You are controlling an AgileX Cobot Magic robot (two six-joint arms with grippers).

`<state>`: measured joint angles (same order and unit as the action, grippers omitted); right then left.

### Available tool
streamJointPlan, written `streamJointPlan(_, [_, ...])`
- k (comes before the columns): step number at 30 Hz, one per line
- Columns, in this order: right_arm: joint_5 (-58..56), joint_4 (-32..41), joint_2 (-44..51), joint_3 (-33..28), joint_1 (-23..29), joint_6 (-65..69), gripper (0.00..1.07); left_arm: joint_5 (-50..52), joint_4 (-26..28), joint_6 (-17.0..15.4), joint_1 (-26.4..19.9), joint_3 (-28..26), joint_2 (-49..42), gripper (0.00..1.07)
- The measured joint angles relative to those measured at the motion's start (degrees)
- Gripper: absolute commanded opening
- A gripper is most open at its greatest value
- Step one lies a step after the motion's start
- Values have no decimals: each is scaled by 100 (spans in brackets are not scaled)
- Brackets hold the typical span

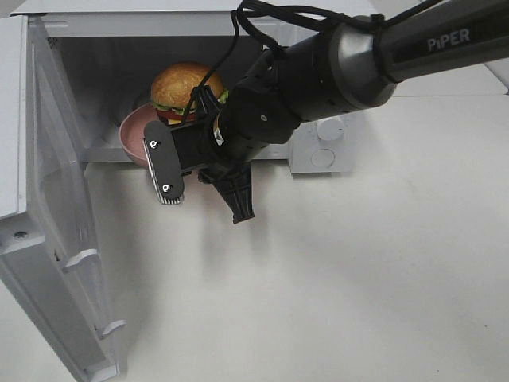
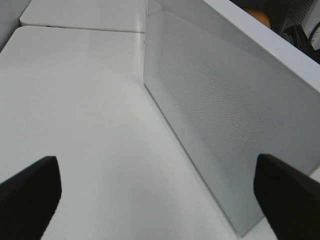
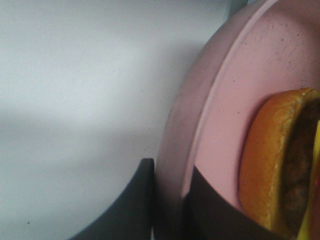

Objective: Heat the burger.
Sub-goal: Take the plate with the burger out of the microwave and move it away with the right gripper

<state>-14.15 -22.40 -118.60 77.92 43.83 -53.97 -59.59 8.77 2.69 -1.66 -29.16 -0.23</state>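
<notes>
The burger [image 1: 184,89], with its golden bun, lettuce and tomato, sits on a pink plate [image 1: 131,131] at the front edge of the open white microwave's [image 1: 199,24] cavity. My right arm [image 1: 270,103] reaches across from the right to the plate's near rim. In the right wrist view my right gripper [image 3: 170,205] is shut on the pink plate's rim [image 3: 200,120], one finger under it and one on its inner face, with the burger's bottom bun [image 3: 265,160] close by. My left gripper [image 2: 160,200] is open and empty, out of the exterior view, facing the door's outer side.
The microwave door [image 1: 56,199] stands open on the left, swung out towards the table's front; its dotted panel [image 2: 225,125] fills the right part of the left wrist view. The microwave's white control panel sits right of the cavity. White tabletop [image 1: 358,278] lies in front.
</notes>
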Motion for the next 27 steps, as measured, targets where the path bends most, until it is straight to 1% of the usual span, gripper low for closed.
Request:
streamJointPlan(2, [34, -11, 223, -258, 23, 0, 0, 0, 0, 0, 0, 0, 0, 100])
streamJointPlan(3, [34, -11, 223, -258, 23, 0, 0, 0, 0, 0, 0, 0, 0, 100])
streamJointPlan(4, [74, -29, 378, -430, 34, 0, 0, 0, 0, 0, 0, 0, 0, 100])
streamJointPlan(6, [97, -29, 458, -521, 34, 0, 0, 0, 0, 0, 0, 0, 0, 100])
streamJointPlan(7, [126, -46, 607, -682, 46, -6, 0, 0, 0, 0, 0, 0, 0, 100])
streamJointPlan(10, [138, -46, 688, -773, 52, -6, 0, 0, 0, 0, 0, 0, 0, 100])
streamJointPlan(12, [166, -63, 1008, -1140, 69, -11, 0, 0, 0, 0, 0, 0, 0, 100])
streamJointPlan(13, [166, -63, 1008, -1140, 69, -11, 0, 0, 0, 0, 0, 0, 0, 100])
streamJointPlan(14, [172, -97, 1186, -1312, 69, -11, 0, 0, 0, 0, 0, 0, 0, 100])
streamJointPlan(15, [172, -97, 1186, -1312, 69, -11, 0, 0, 0, 0, 0, 0, 0, 100])
streamJointPlan(17, [172, -138, 1432, -1581, 69, -17, 0, 0, 0, 0, 0, 0, 0, 100])
streamJointPlan(19, [172, -138, 1513, -1673, 69, -17, 0, 0, 0, 0, 0, 0, 0, 100])
streamJointPlan(20, [172, -138, 1673, -1845, 69, -17, 0, 0, 0, 0, 0, 0, 0, 100])
streamJointPlan(21, [172, -138, 1673, -1845, 69, -17, 0, 0, 0, 0, 0, 0, 0, 100])
streamJointPlan(22, [172, -138, 1845, -2000, 69, -17, 0, 0, 0, 0, 0, 0, 0, 100])
streamJointPlan(23, [172, -138, 1845, -2000, 69, -17, 0, 0, 0, 0, 0, 0, 0, 100])
streamJointPlan(27, [143, -143, 2269, -2366, 63, 17, 0, 0, 0, 0, 0, 0, 0, 100])
